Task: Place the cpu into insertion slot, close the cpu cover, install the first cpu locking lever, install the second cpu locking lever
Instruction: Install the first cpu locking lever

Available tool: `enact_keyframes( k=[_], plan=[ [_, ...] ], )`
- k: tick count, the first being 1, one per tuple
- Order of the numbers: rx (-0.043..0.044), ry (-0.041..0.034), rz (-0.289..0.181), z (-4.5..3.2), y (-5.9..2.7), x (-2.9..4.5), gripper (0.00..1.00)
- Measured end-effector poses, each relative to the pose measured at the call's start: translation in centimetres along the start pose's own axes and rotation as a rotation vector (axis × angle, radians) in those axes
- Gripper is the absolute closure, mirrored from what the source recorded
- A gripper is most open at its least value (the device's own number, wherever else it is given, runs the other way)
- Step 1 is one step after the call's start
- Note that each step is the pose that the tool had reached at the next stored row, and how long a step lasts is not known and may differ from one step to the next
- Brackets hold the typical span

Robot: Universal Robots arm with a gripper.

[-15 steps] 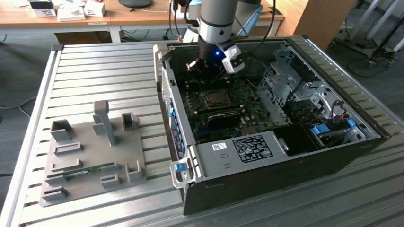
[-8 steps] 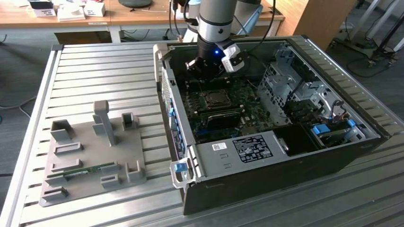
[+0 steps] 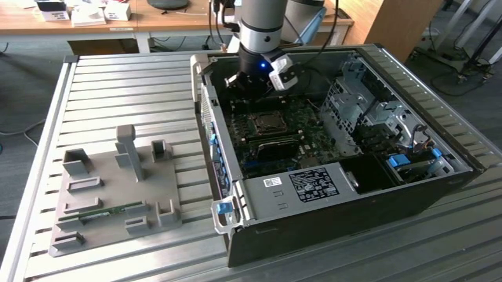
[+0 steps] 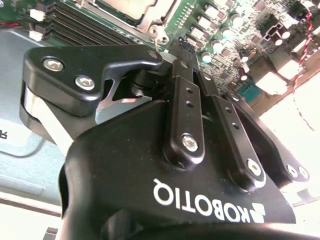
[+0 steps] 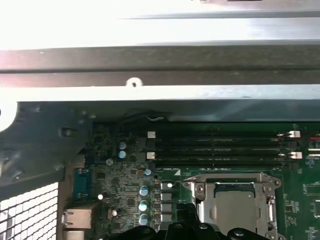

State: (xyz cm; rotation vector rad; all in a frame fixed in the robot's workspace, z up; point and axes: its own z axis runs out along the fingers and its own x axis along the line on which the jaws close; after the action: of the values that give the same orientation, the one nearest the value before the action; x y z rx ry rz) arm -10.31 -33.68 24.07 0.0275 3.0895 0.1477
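The cpu (image 5: pixel 235 206) lies flat in the insertion slot (image 3: pixel 271 121) on the green board, its silver-grey top showing. The cpu cover (image 5: pixel 200 192) lies down around it as a silvery frame. In the exterior view my gripper (image 3: pixel 251 87) hangs inside the open computer case, over the board's far end, just beyond the slot. In the second wrist view the black fingers (image 4: pixel 190 95) run together to a point at the gripper (image 4: pixel 186 46), shut with nothing between them, a short way from the cpu (image 4: pixel 132 7). Whether the locking levers are latched I cannot tell.
Long black memory slots (image 5: pixel 220 145) run beside the socket, with the case's metal wall (image 5: pixel 160 60) beyond them. A drive cage (image 3: pixel 368 111) and cables fill the case on the exterior view's right. A grey fixture plate (image 3: pixel 117 194) lies on the slatted table (image 3: pixel 117 94).
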Motion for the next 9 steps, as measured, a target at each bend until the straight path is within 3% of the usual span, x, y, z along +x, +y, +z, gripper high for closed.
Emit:
enact_keyframes(
  k=[9],
  plan=[
    [0.0023,-0.0009,0.000,-0.05,-0.02,1.11,0.89]
  ],
)
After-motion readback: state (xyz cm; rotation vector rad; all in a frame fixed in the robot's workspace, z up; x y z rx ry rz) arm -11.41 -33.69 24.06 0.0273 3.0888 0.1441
